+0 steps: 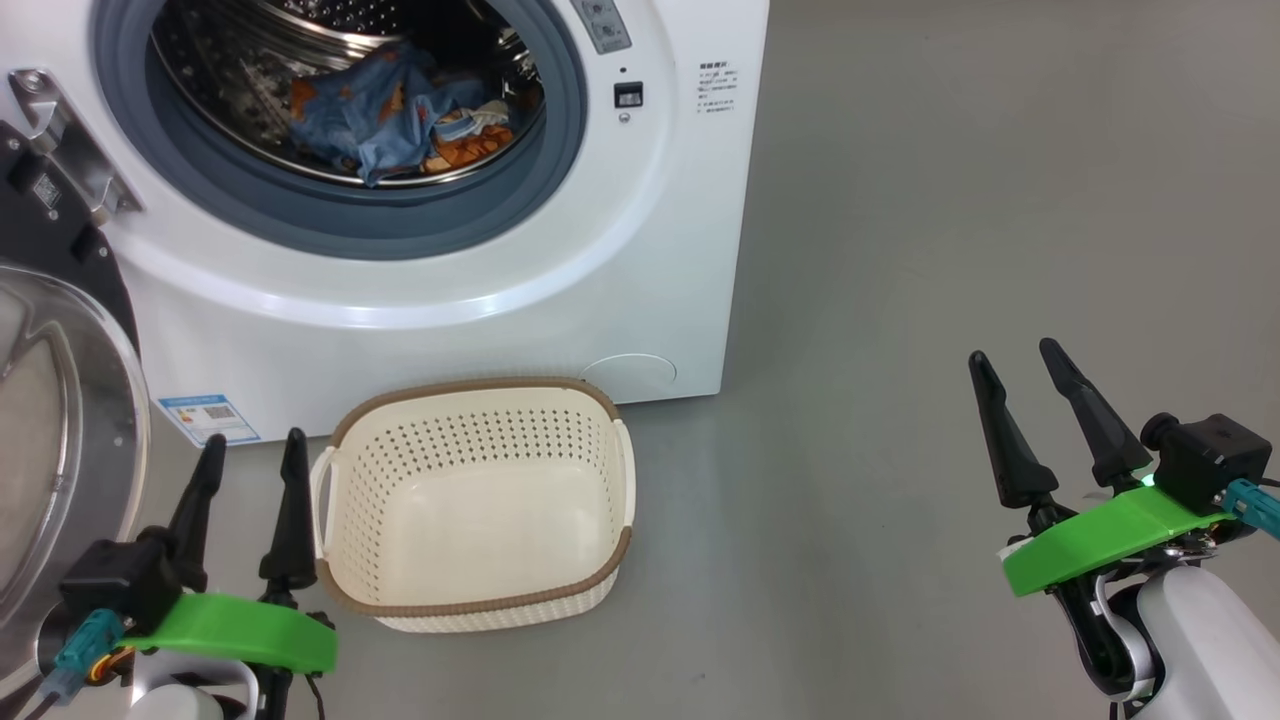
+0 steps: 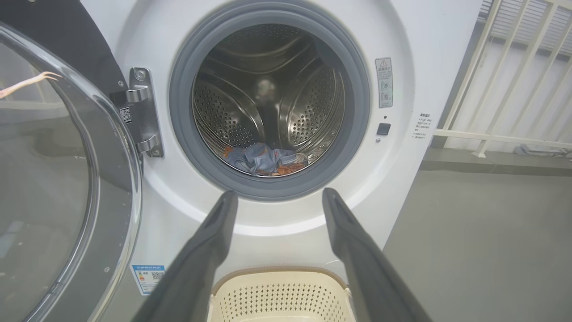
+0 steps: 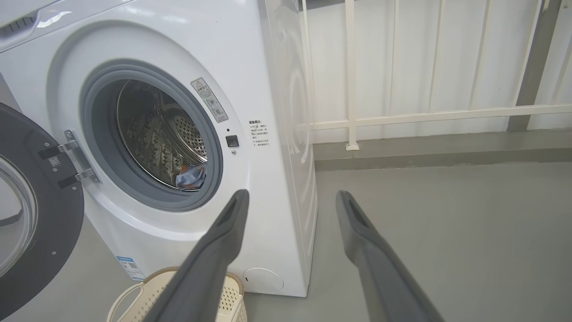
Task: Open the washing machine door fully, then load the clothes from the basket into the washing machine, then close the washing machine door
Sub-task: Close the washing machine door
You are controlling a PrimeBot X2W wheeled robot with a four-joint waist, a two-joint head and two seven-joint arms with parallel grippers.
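Note:
The white washing machine (image 1: pixel 640 230) stands open, and its round door (image 1: pixel 60 420) with the clear glass bowl is swung out to the left. Light blue clothes (image 1: pixel 390 115) lie in the bottom of the steel drum, also seen as the clothes (image 2: pixel 263 158) and the clothes (image 3: pixel 192 177). On the floor before the machine sits the cream basket (image 1: pixel 475 500), with nothing inside. My left gripper (image 1: pixel 252 452) is open, just left of the basket. My right gripper (image 1: pixel 1012 363) is open over bare floor, far right of the basket.
Grey floor (image 1: pixel 950 250) spreads to the right of the machine. A white railing (image 3: pixel 424 116) runs along a low kerb behind it. The open door (image 2: pixel 53 179) stands close beside my left arm.

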